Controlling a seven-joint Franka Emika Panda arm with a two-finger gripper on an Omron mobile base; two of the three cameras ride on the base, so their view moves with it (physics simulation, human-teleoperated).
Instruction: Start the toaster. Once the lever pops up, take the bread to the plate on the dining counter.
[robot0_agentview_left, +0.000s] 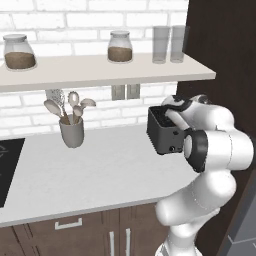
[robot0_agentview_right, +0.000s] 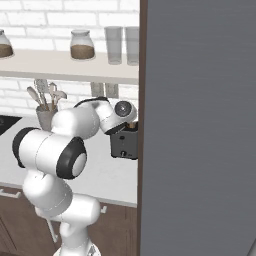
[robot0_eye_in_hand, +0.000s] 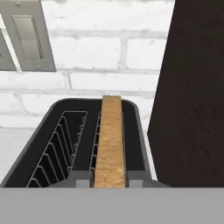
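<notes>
Golden-tan, the bread (robot0_eye_in_hand: 109, 140) stands on edge in the right-hand slot of the black toaster (robot0_eye_in_hand: 57, 144) on the counter (robot0_agentview_left: 95, 175), the gripper (robot0_eye_in_hand: 109, 179) seemingly pinching its top edge, so lift straight, squarely upward.

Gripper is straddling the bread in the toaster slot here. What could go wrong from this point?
1. The fingertips flank just the top edge of the bread; so shallow a grip may slip as it lifts.
2. The slice sits between the wire guides of the toaster, so a tilted pull might snag.
3. The dark panel stands close beside the toaster, leaving little room to swing.
</notes>
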